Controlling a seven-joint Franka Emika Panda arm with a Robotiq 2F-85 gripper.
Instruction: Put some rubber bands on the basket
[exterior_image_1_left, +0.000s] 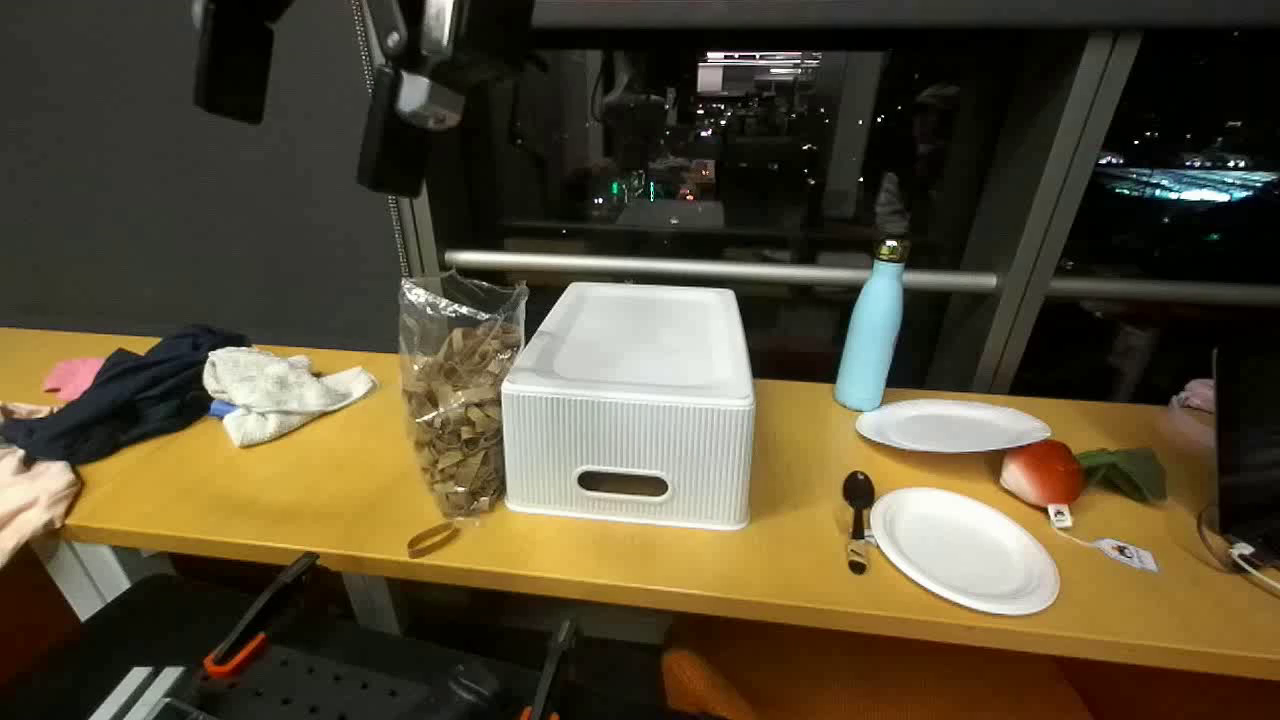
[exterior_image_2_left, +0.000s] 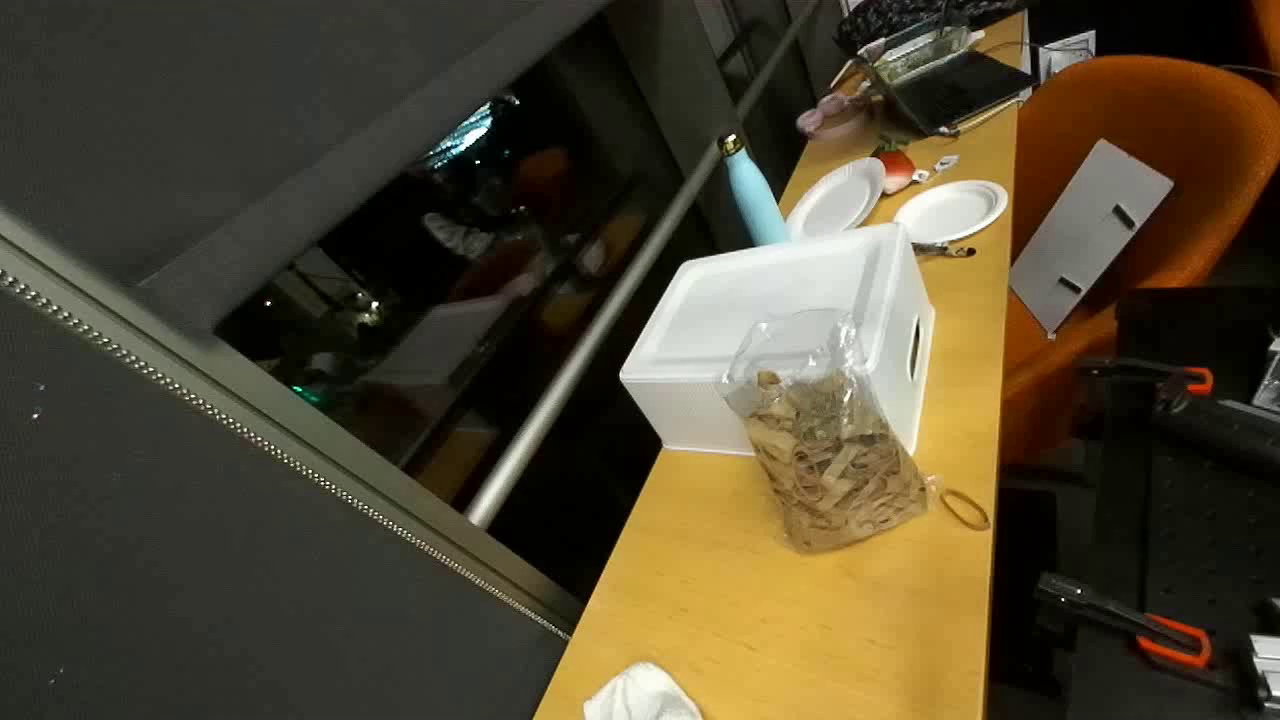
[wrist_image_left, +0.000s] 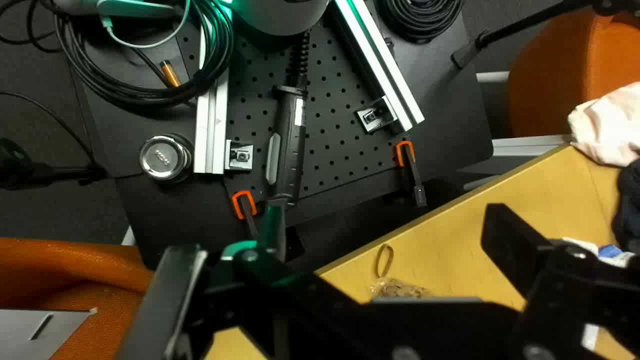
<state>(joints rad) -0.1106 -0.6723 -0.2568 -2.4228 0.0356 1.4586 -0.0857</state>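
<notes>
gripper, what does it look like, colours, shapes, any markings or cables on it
The gripper is mostly black, with two blocky, squared-off fingertips and a pale, metallic-looking piece beside one of them in an exterior view. In the wrist view its linkage is black with round pivots and a greenish sheen in places. No markings or cables can be made out on it.

perforated plate (wrist_image_left: 334, 131) and coiled cables (wrist_image_left: 422, 31) suggest a lab.

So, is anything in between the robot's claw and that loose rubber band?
Nothing visible: the gripper hangs open, and the loose rubber band lies uncovered on the table, beside the bag of rubber bands.
</notes>
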